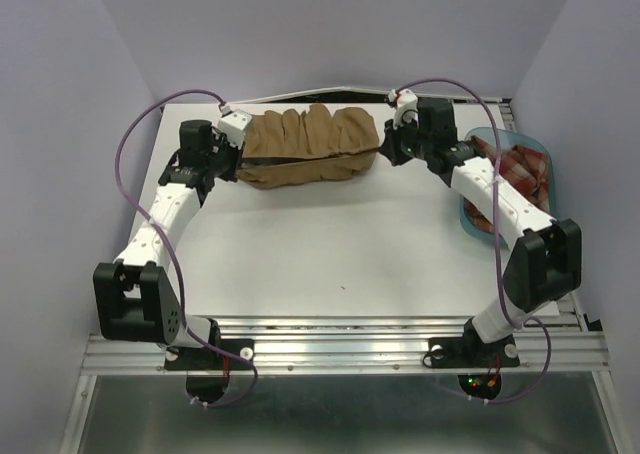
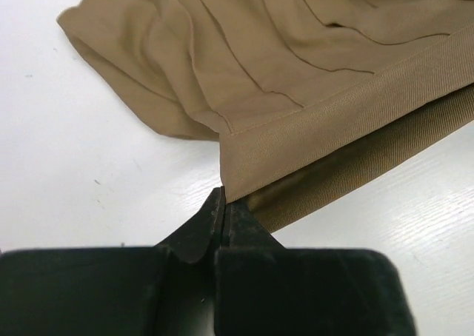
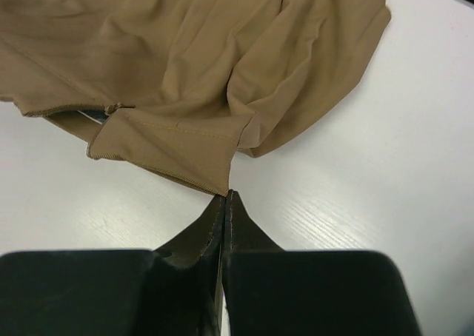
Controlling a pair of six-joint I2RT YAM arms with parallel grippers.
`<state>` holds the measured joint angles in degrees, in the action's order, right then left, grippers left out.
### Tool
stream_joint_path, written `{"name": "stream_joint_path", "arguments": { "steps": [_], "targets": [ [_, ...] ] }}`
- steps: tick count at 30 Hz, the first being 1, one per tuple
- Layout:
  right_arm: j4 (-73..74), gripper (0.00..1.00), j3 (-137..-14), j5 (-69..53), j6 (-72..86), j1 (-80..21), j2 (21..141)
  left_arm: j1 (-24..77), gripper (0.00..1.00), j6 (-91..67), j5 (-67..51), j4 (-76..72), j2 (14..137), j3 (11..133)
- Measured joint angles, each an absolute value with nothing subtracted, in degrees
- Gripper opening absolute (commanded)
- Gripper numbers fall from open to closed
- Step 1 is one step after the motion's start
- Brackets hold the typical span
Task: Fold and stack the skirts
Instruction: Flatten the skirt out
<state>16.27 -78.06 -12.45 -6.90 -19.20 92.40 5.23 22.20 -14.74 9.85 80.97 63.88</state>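
Note:
The tan-brown skirt (image 1: pixel 310 144) hangs bunched in a long band over the far middle of the white table. My left gripper (image 1: pixel 240 159) is at its left end, jaws shut on the corner of the waistband (image 2: pixel 244 169), with the fingertips (image 2: pixel 215 210) well above the table. My right gripper (image 1: pixel 384 150) is at its right end, jaws shut on the other corner (image 3: pixel 215 169) of the waistband. The skirt fills the upper part of the left wrist view (image 2: pixel 244 55) and the right wrist view (image 3: pixel 200 62). The red-and-cream plaid skirt (image 1: pixel 522 170) lies crumpled in the tub at the right.
The translucent blue tub (image 1: pixel 468 212) stands at the right edge of the table (image 1: pixel 330 244), partly under my right arm. Lavender walls close in the back and both sides. A metal rail runs along the near edge.

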Motion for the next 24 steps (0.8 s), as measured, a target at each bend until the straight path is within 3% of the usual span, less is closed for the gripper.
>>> {"name": "stream_joint_path", "arguments": {
  "steps": [7,13,24],
  "targets": [
    [21.43,0.01,-87.42,-10.79,-4.23,-19.20,91.05,5.15,0.00,16.73,-14.44,14.76,71.77,70.59],
    [21.43,0.01,-90.80,-9.21,-4.29,-19.20,91.31,5.15,0.00,15.14,-15.16,14.94,72.49,75.81],
    [30.89,0.01,-80.40,-16.36,-9.78,-19.14,90.37,4.71,0.00,26.87,-23.29,22.98,67.88,59.70]
  ]
}}
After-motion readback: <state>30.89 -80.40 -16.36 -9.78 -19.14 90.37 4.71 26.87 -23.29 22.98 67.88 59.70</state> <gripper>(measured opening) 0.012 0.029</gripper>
